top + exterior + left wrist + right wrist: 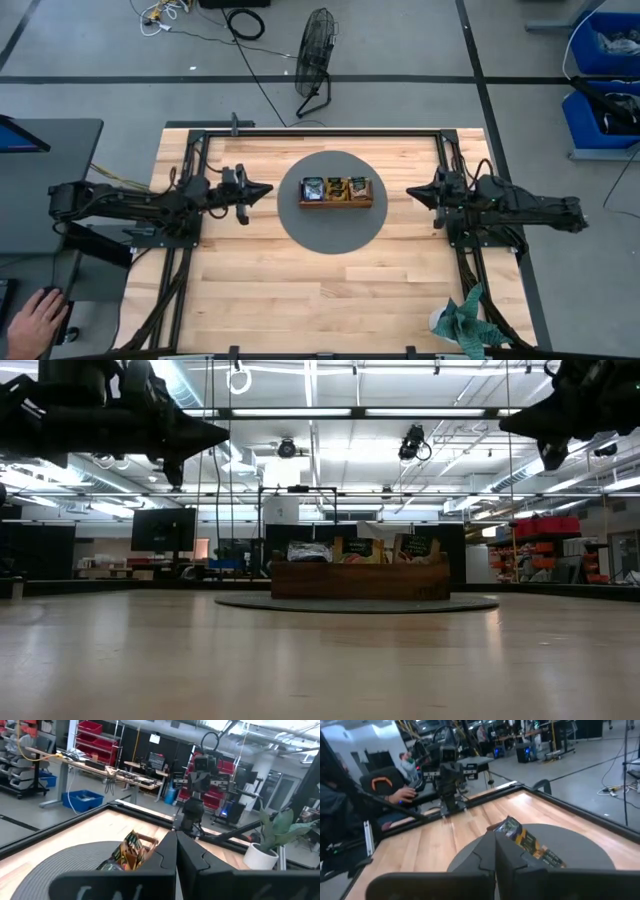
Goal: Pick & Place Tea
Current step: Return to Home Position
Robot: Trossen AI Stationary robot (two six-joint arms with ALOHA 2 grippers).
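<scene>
Both arms sit back from the tray on my screens. The left gripper [264, 189] hangs above the table [300, 300] just off the left side of the grey round mat [300, 232], its tip pointing toward the centre. The right gripper [412, 192] mirrors it on the opposite side. Each has its jaws pressed together. In the left wrist view the two dark fingers [165, 855] meet in a closed wedge, and the right wrist view shows the same. From table level I see both held high, well above the wood.

The tea sachets [335, 187] are in the wooden tray [336, 204], which sits in the middle of the mat with its long side running left to right. From above I make out three sections, each holding sachets. The left section holds a dark bundle with teal and pale tones. The middle one shows yellow-orange packets, and the right one shows yellow and green. In the low view the sachets stand on edge and poke above the tray's rim, with a greyish bunch at the left end and darker printed packets toward the right. I can't count the individual sachets in any section.

Off the table, a floor fan [318, 50] stands beyond the far edge. A potted plant [465, 320] sits by the near right corner, and a person's hand [35, 320] rests at a desk to the near left.
</scene>
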